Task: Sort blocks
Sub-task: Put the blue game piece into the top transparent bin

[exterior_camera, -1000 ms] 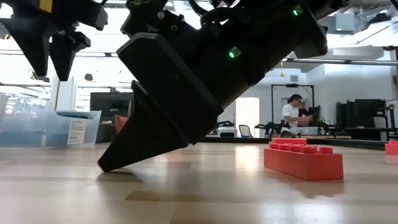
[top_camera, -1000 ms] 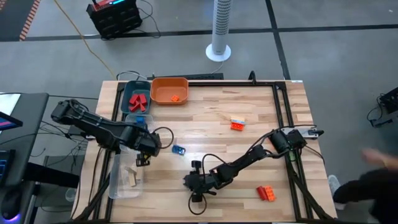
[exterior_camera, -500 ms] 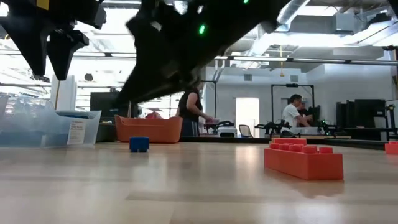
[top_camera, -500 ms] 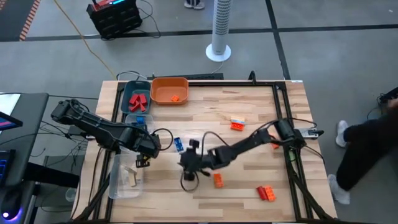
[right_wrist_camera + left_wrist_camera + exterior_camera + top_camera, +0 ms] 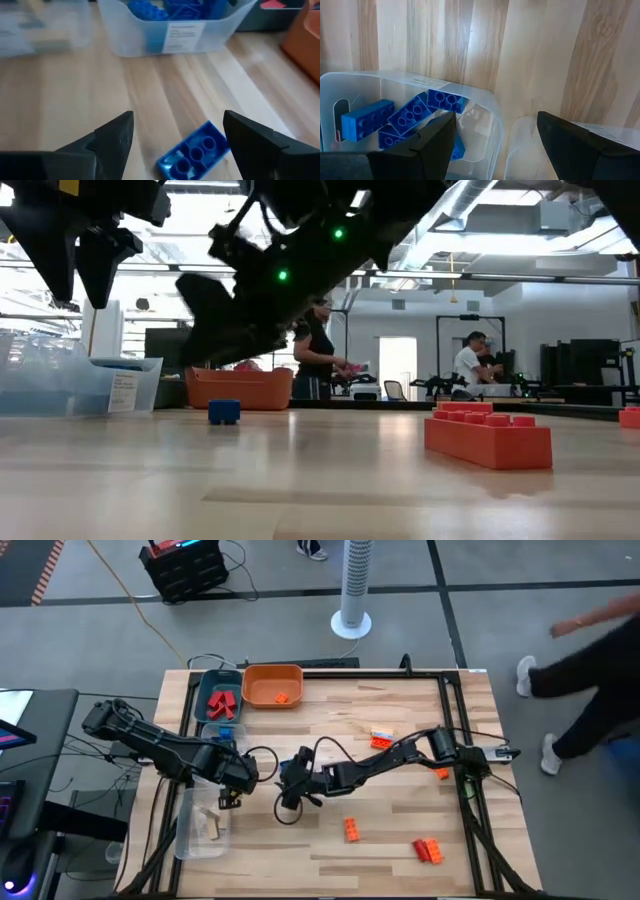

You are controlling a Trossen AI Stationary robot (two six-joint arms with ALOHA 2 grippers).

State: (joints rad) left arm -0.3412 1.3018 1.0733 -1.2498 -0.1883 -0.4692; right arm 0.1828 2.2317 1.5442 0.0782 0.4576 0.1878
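A blue block lies flat on the table, studs down. My right gripper hovers open above it, one finger on either side, touching nothing; in the high view it is left of the table's middle. My left gripper stands open over the clear trays, one of which holds several blue blocks. Orange blocks lie loose on the table: one near the middle front, one at the front right, one farther back.
A teal tray with red blocks and an orange tray stand at the far left. A clear tray with wooden blocks sits at the near left. A person walks past the table's right side.
My right gripper has risen from the table near its front edge and swung toward the far left, ending over the blue block. An orange block now lies on the table near the spot the gripper left. The blue block has turned and shifted a little.
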